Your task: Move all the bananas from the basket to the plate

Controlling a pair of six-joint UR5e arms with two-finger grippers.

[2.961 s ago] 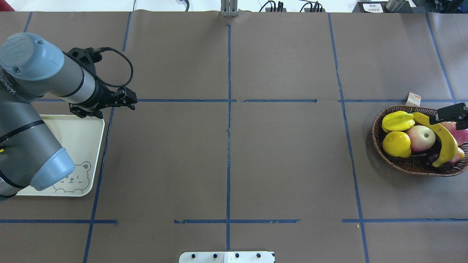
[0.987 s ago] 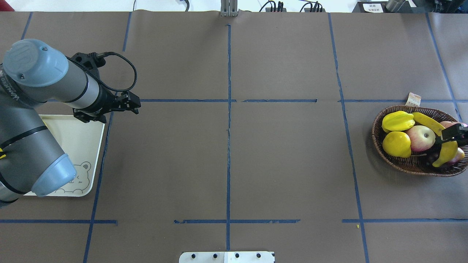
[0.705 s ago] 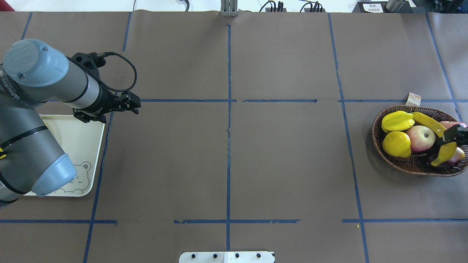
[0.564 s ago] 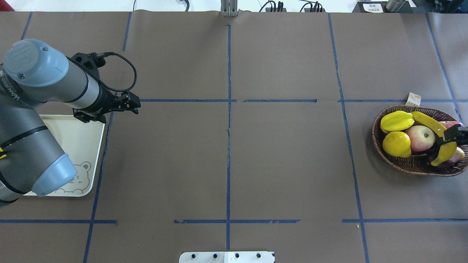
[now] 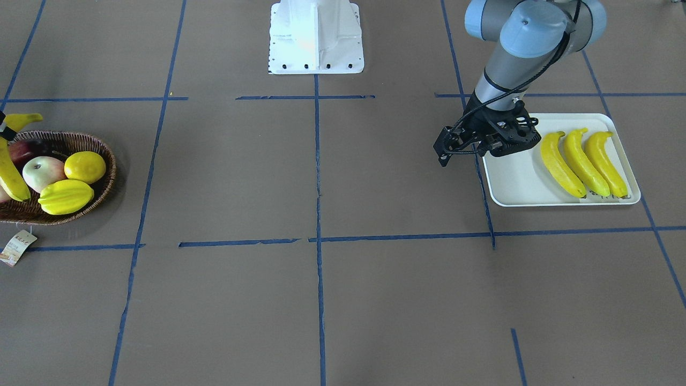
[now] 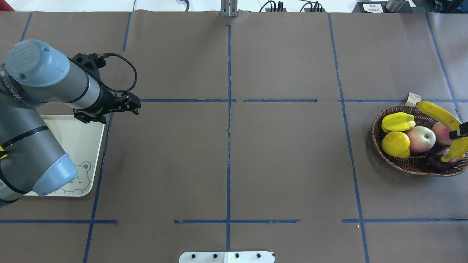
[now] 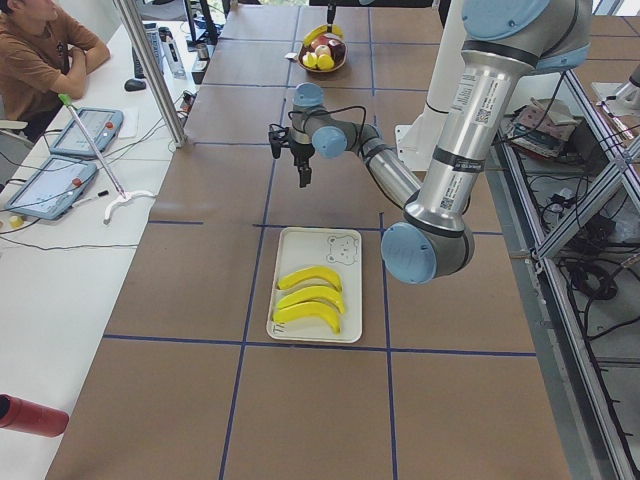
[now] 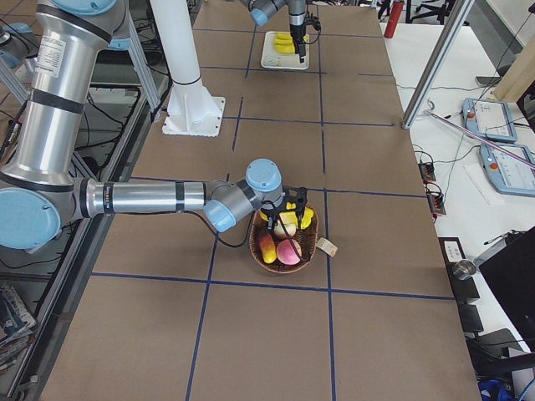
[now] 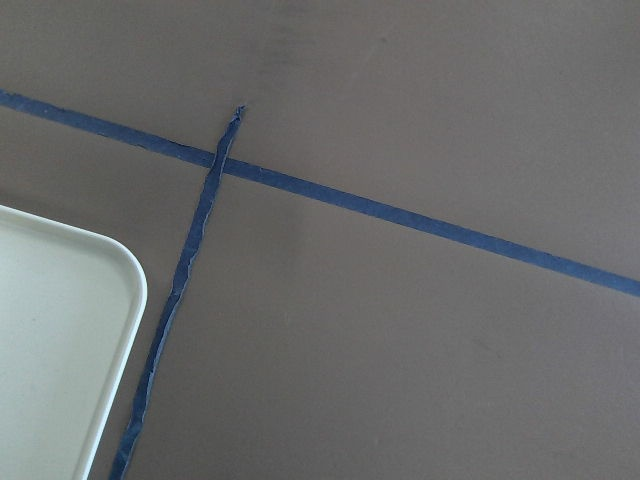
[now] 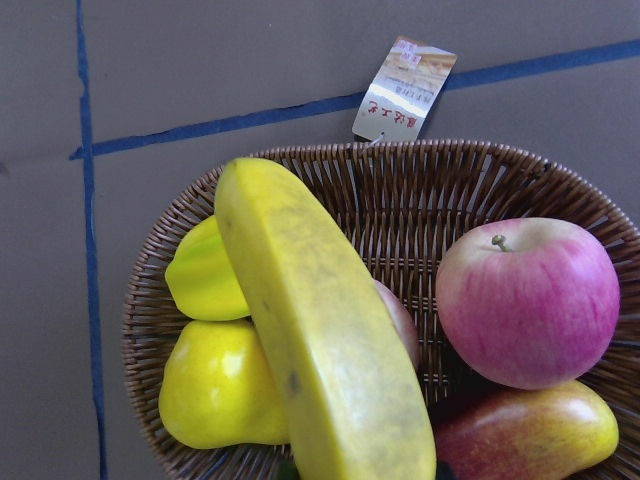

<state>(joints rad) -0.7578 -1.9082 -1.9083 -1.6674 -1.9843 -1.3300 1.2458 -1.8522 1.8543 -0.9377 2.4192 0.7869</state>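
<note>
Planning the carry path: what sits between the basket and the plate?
Only bare table with blue tape lines, per the front-facing view; the left gripper hangs just beside the plate.

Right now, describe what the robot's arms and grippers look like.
The left arm and right arm are silver-grey tubes with pale-blue joint caps and black rings. A UR logo marks one left-arm cap. The left gripper and right gripper are black. A black ribbed cable loops beside the left wrist.

Bright, even light from above. A soft shadow lies beside the basket (image 6: 406, 167). Pictures look sharp.
</note>
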